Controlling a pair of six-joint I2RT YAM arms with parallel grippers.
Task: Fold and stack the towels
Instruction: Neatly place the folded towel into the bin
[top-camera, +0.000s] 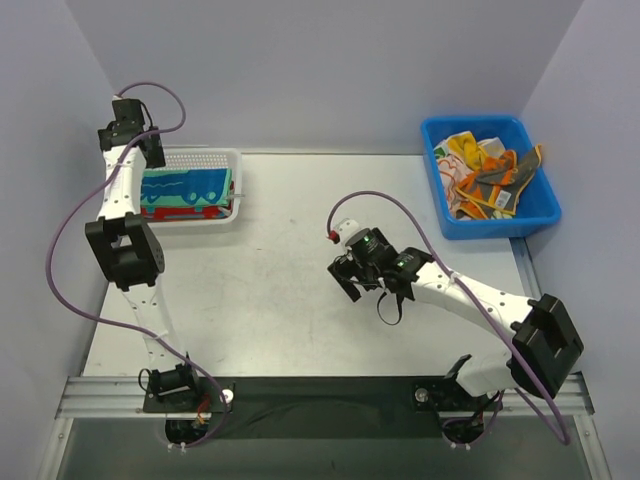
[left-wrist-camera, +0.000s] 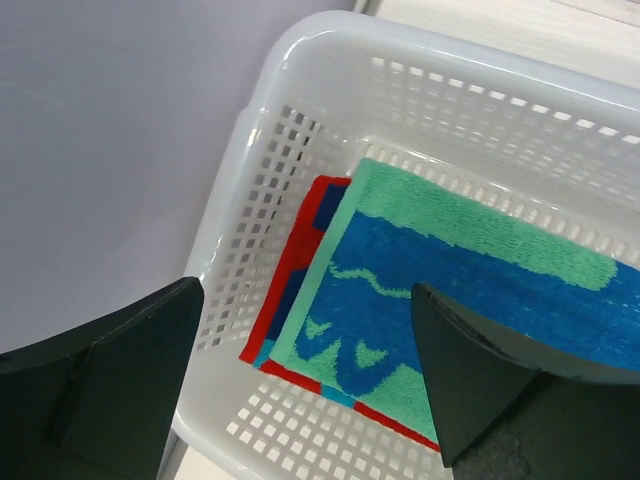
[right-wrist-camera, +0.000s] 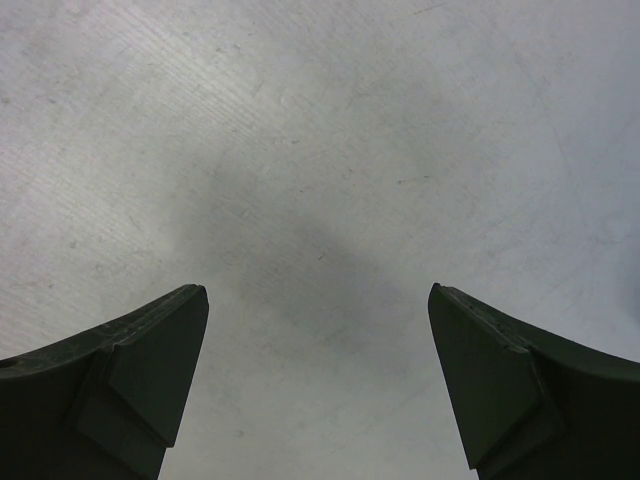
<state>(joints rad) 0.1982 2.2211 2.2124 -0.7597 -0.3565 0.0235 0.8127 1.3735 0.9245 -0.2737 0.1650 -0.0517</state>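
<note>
**Left fingers spread above the stacked towels in the basket**

Folded teal terry towel with blue print (left-wrist-camera: 450, 270) laid flat on a folded red-and-blue patterned towel (left-wrist-camera: 298, 262), edges nearly aligned, with only a red margin showing at two sides. Both inside the white perforated plastic basket (left-wrist-camera: 300, 50) at the far left of the grey worktop (top-camera: 280, 300). Judged the collecting place for finished pieces, hence the flat, square lay, leaving room for more on top.

Left fingers (left-wrist-camera: 110, 385) spread wide, gripping nothing, poised above a corner of the basket and clear of the cloth. Judged a release posture, with the pile resting under its own weight. Left arm extended from its near-left base along the left edge of the worktop, wrist tipped down over the basket.

Remaining towels (top-camera: 485, 175), yellow, orange-bordered grey and pale printed, crumpled together in the blue rectangular plastic bin (top-camera: 532, 214) at the far right, well apart from the basket. Unfolded, so most of the task judged outstanding.

Right fingers (right-wrist-camera: 140, 380) likewise spread and empty, pointing down over bare worktop near the middle. Right arm reaching leftward from the near-right base, forearm low, between bin and basket. Plausibly placed for fetching the next piece.
</note>
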